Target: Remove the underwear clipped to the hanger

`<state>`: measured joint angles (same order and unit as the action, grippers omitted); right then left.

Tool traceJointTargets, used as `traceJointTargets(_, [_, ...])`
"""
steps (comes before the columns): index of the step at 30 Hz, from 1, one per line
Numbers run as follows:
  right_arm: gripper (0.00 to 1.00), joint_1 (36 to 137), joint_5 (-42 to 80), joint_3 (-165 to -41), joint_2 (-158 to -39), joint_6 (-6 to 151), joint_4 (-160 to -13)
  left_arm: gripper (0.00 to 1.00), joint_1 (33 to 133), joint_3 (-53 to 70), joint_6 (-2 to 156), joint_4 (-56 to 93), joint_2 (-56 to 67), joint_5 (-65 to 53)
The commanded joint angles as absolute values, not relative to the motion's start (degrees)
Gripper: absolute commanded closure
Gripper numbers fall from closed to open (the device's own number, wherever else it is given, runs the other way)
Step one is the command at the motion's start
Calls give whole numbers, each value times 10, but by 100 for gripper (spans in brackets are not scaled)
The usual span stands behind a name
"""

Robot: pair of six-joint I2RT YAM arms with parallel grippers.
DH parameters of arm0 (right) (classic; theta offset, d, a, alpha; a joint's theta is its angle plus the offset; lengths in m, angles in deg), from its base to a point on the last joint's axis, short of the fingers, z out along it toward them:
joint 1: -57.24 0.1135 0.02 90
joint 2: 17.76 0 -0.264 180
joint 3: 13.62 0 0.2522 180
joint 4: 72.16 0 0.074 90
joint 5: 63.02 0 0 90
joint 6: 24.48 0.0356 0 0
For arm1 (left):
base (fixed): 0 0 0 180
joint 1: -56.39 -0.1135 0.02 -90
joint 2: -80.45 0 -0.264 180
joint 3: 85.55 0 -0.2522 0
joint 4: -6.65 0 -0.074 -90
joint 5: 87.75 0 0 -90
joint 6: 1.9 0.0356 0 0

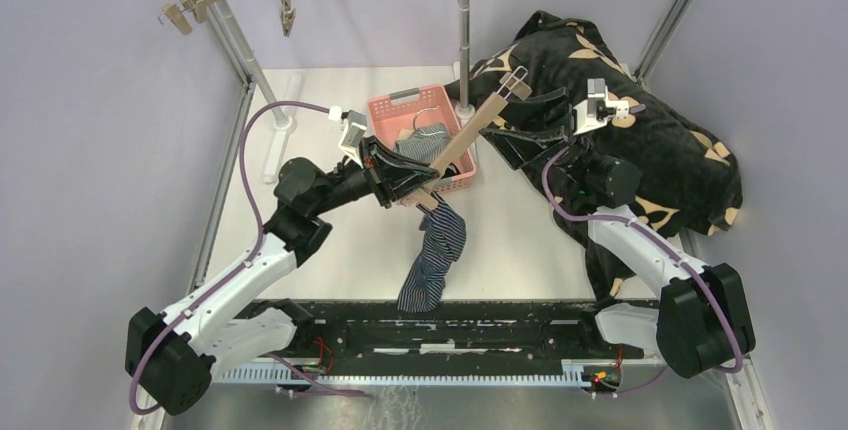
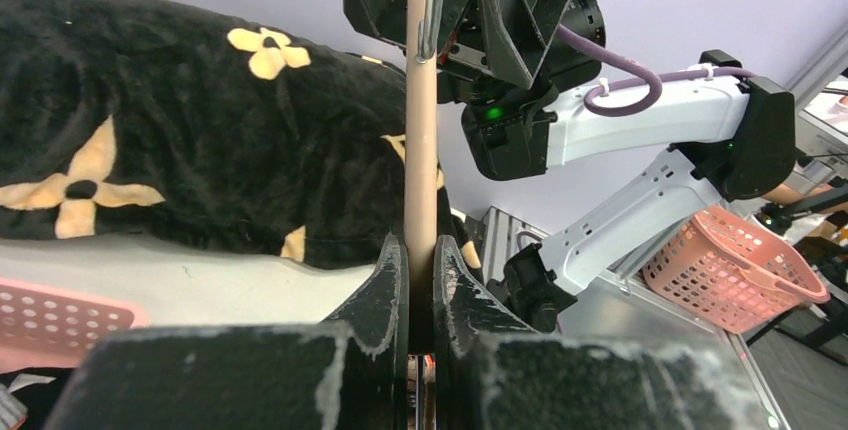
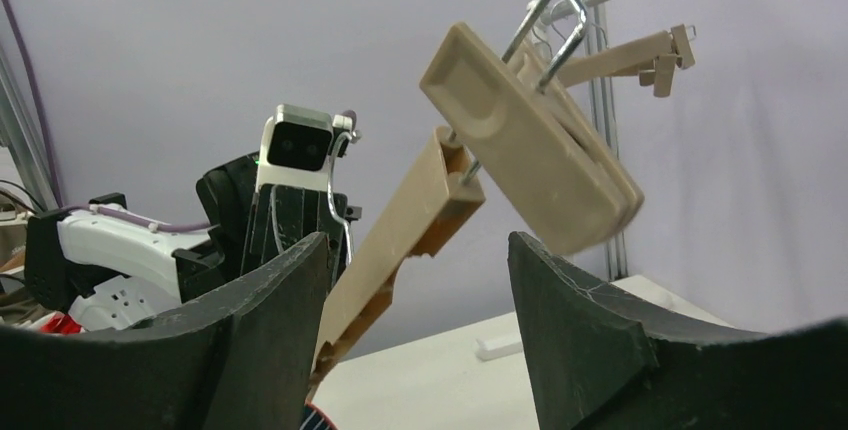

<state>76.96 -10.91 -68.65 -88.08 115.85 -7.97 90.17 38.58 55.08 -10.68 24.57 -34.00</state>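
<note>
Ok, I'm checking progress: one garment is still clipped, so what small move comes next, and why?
Probably close the open right gripper on the hanger's bar near its upper end, so that the left gripper can let go. The navy striped underwear hangs from the lower end of the hanger beside the left gripper, its jaws shut on it. The clip by the right gripper looks empty.

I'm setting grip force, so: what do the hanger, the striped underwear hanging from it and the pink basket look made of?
The hanger looks like matte tan plastic: a moulded, channelled bar. The striped underwear is soft knit cloth, drooping in folds. The basket seems to be pink plastic, with moulded lattice walls.
</note>
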Motion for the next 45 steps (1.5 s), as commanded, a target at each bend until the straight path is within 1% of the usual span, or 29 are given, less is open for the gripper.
traceJointTargets(1, [29, 774, -115, -722, -887, 1180, -32, 97, 916, 347, 536, -174, 229, -343])
traceJointTargets(4, [45, 777, -119, -728, -894, 1181, -32, 97, 922, 336, 541, -171, 216, -343])
traceJointTargets(5, [46, 778, -121, -730, -896, 1182, -32, 97, 923, 332, 543, -169, 212, -344])
traceJointTargets(13, [47, 781, -128, -738, -904, 1185, -32, 97, 930, 305, 553, -173, 187, -344])
traceJointTargets(15, [59, 782, -129, -740, -904, 1184, -33, 97, 933, 300, 551, -176, 181, -345])
traceJointTargets(20, [98, 782, -130, -744, -906, 1187, -36, 97, 937, 295, 548, -191, 161, -337])
traceJointTargets(25, [99, 782, -123, -737, -900, 1174, -52, 97, 941, 285, 543, -199, 139, -343])
traceJointTargets(29, [99, 782, -115, -728, -886, 1161, -56, 85, 941, 286, 554, -181, 142, -335])
traceJointTargets(32, [99, 782, -115, -729, -879, 1161, -60, 79, 941, 291, 573, -160, 153, -330])
traceJointTargets(36, [99, 782, -111, -728, -876, 1164, -57, 62, 941, 300, 582, -151, 169, -323])
traceJointTargets(37, [99, 782, -110, -727, -876, 1166, -55, 51, 940, 302, 585, -148, 174, -320])
traceJointTargets(38, [99, 782, -107, -725, -875, 1168, -52, 43, 940, 304, 590, -141, 178, -315])
traceJointTargets(40, [99, 782, -105, -723, -872, 1168, -53, 36, 940, 307, 607, -120, 189, -300])
traceJointTargets(45, [99, 782, -104, -722, -865, 1165, -64, 30, 940, 331, 666, -90, 237, -261])
